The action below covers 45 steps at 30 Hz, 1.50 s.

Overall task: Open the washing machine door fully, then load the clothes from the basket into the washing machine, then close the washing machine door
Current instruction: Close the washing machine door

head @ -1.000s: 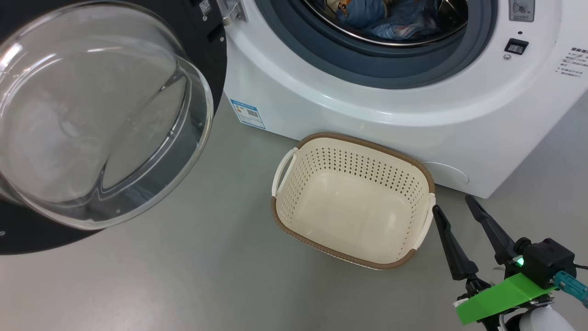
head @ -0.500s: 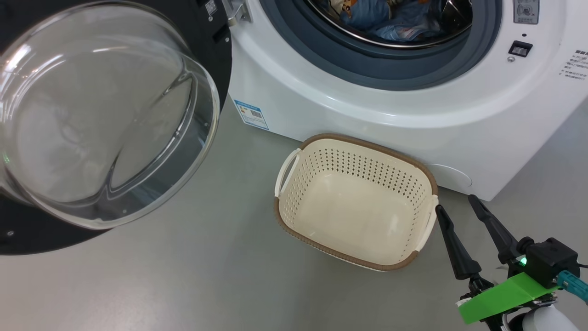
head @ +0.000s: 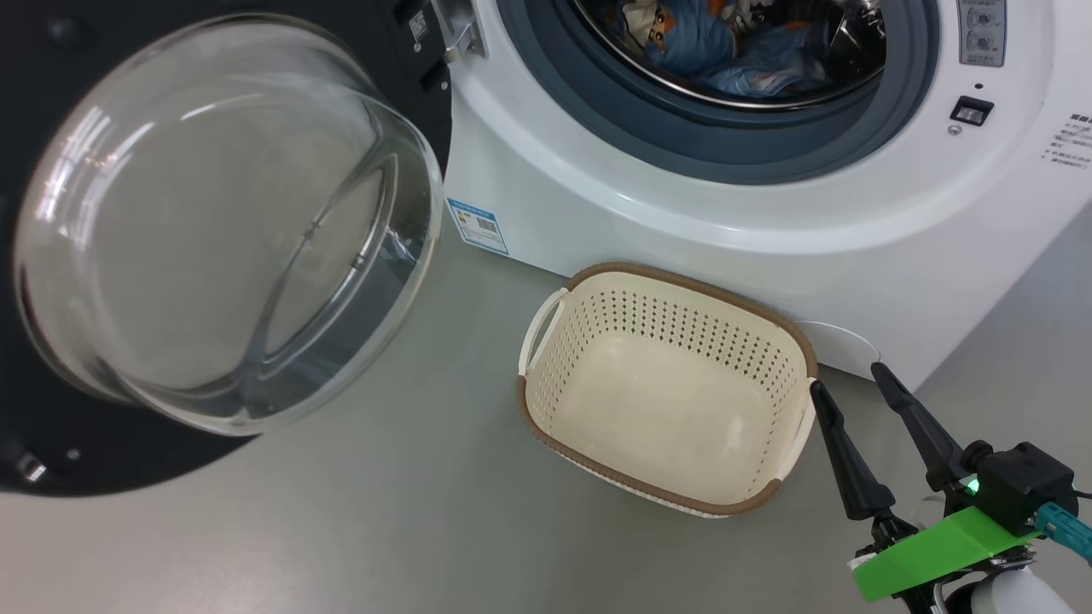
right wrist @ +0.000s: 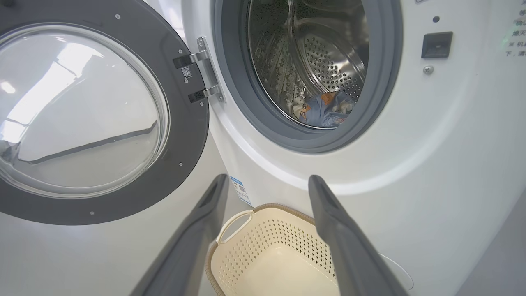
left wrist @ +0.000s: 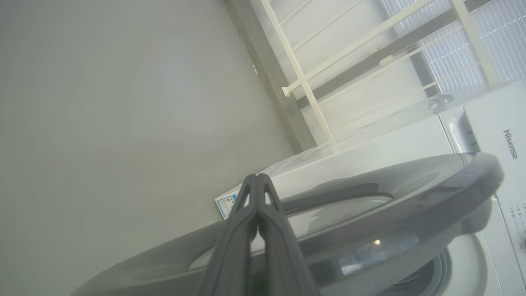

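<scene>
Your right claw (head: pixel 848 379) stands with fingers wide apart, holding nothing, just beside the right end of the basket (head: pixel 665 324). Your left claw (left wrist: pixel 257 177) is pressed together on nothing, before the outer face of the washing machine door (head: pixel 230 230); contact cannot be confirmed. The door is swung open leftward. The clothes (head: pixel 708 43) lie in the drum (right wrist: pixel 328 53) of the washing machine (head: pixel 682 213). The basket sits empty on the floor (head: pixel 384 512).
</scene>
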Available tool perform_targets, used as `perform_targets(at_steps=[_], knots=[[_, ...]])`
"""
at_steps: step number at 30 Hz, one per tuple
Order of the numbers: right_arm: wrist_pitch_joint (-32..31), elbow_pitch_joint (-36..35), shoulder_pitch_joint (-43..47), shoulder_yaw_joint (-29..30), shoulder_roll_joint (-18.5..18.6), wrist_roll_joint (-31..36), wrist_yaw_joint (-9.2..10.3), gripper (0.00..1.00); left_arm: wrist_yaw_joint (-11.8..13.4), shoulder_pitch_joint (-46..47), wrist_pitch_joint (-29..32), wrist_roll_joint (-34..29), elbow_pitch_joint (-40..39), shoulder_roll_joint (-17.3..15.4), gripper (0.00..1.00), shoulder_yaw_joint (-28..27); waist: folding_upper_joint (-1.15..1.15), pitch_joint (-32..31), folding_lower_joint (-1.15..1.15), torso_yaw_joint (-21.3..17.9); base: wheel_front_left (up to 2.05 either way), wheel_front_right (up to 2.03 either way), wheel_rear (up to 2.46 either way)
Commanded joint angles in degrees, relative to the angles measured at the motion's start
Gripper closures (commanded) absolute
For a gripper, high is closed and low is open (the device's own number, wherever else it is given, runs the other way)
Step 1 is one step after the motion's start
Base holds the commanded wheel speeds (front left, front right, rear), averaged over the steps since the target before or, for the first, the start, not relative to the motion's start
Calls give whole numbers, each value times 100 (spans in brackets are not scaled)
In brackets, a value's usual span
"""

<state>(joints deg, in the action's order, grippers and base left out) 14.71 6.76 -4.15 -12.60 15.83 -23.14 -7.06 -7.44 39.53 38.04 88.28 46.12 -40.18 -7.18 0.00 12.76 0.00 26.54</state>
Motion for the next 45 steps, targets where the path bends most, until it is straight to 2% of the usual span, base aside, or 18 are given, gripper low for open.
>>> perform_targets(at_steps=[1,15,22,35,45], knots=[[29,-113,29,-77,16,32,-43,0,-4,-96,305,79,-276,-164,100,41,0,-69,0,24,0,0,0],[29,-88,251,109,-119,28,-43,0,-4,-501,1330,253,-1134,-289,100,285,0,-520,0,47,0,0,0],[29,-87,402,308,-168,47,-43,0,-4,-824,1803,366,-1854,-229,100,429,0,-719,0,-23,0,0,0],[29,-92,752,623,-310,96,-43,0,-4,-1286,2322,471,-3352,97,100,772,0,-1101,0,-386,0,0,0],[29,-120,827,690,-367,108,-43,0,-4,-1378,2527,589,-4110,547,100,1068,0,-1221,0,-960,0,0,0]])
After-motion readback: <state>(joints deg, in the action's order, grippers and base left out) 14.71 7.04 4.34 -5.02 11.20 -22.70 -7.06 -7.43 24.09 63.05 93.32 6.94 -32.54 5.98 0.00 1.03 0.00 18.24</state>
